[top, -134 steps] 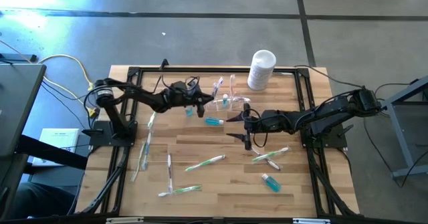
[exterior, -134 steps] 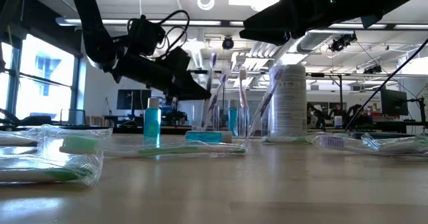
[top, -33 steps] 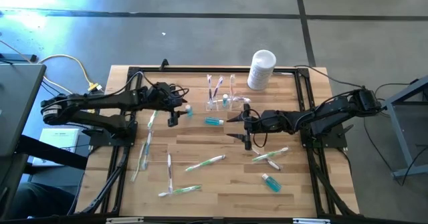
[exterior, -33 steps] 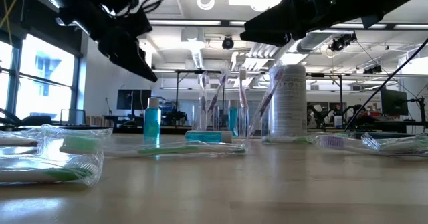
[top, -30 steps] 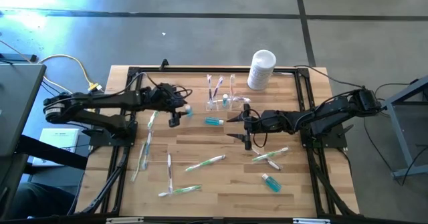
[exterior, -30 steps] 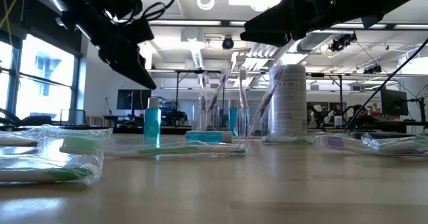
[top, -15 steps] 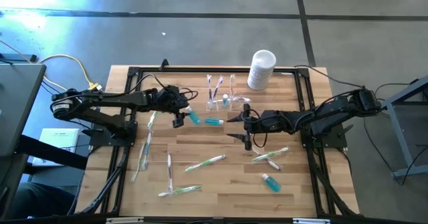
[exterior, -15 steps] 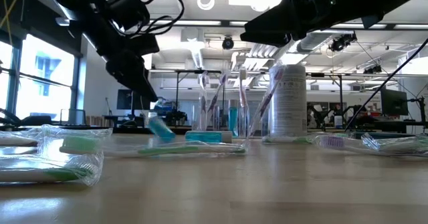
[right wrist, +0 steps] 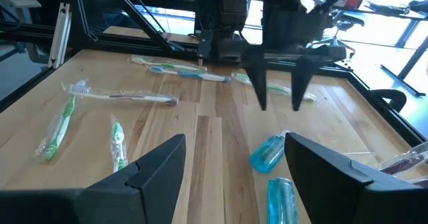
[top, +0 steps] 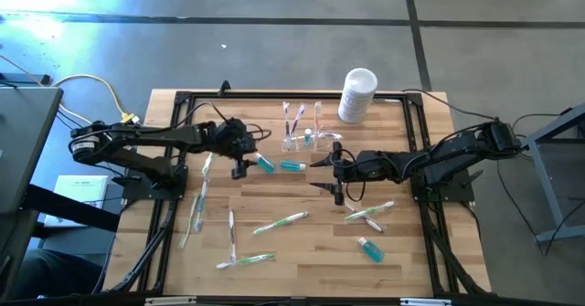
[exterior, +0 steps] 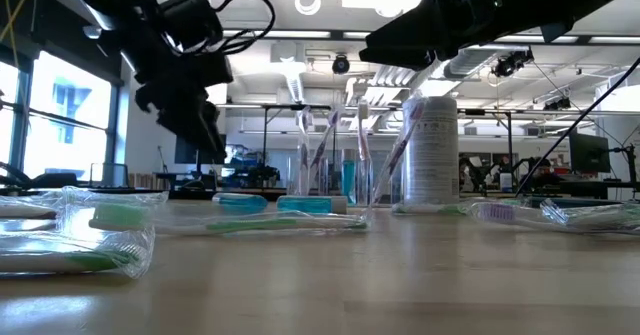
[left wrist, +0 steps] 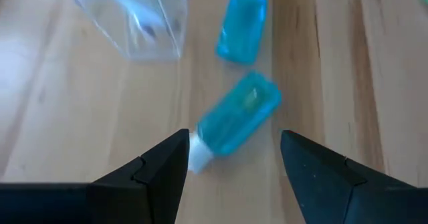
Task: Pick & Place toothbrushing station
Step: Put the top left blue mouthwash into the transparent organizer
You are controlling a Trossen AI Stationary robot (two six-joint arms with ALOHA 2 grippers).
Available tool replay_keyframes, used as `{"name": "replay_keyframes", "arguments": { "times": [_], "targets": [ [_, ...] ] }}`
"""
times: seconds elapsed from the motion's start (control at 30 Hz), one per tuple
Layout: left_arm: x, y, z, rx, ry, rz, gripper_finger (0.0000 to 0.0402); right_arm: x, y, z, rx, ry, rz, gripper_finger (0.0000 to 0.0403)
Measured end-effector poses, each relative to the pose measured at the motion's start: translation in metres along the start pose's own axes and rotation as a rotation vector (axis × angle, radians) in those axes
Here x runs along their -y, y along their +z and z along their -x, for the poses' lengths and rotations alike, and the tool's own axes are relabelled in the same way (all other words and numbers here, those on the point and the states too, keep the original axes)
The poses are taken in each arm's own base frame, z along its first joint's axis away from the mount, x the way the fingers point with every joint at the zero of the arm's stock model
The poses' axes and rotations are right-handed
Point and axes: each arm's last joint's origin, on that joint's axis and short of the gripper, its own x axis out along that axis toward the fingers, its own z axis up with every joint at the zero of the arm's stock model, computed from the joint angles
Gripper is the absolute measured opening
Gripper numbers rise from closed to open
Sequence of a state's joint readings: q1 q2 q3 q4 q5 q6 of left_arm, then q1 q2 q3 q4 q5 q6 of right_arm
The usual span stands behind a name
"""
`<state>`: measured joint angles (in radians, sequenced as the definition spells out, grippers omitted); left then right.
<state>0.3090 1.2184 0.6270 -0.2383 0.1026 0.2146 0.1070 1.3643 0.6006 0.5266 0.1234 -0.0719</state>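
Note:
The toothbrushing station [top: 303,139], a clear holder with toothbrushes upright in it, stands on the wood table at the far middle; no gripper touches it. My left gripper [top: 241,166] is open, left of the station and low over the table. A blue bottle [left wrist: 237,120] lies on its side just ahead of that gripper's fingers. A second blue bottle [top: 292,166] lies beyond it. My right gripper [top: 327,174] hangs open to the near right of the station, holding nothing. My left gripper stands with its open fingers pointing down, either side of the lying bottle's cap end. The white cap [left wrist: 198,154] lies close to one fingertip [left wrist: 179,142]. I cannot tell whether they touch. The bottle rests flat on the table.
A white cylindrical container [top: 357,94] stands at the far right edge. Wrapped toothbrushes [top: 279,222] lie scattered over the near half, and a small blue bottle [top: 370,248] lies near right. Black frame rails [top: 274,97] border the table.
My left gripper has moved a little toward the table's right and gone down. The blue bottle that stood upright beside it has tipped over and now lies on its side on the table, nearer the other lying bottle.

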Motion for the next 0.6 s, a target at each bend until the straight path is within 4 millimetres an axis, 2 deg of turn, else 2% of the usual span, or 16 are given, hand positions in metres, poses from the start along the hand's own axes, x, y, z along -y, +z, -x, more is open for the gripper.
{"name": "replay_keyframes", "arguments": {
  "times": [0.13,0.6],
  "targets": [
    [0.001,-0.011,-0.008,-0.119,0.010,-0.066,0.0227,0.000,0.000,0.000,0.000,0.000,0.000,0.0247],
    [-0.004,-0.017,-0.048,-0.187,0.059,-0.272,0.0227,0.000,0.000,0.000,0.001,0.000,0.000,0.0247]
  ]
}}
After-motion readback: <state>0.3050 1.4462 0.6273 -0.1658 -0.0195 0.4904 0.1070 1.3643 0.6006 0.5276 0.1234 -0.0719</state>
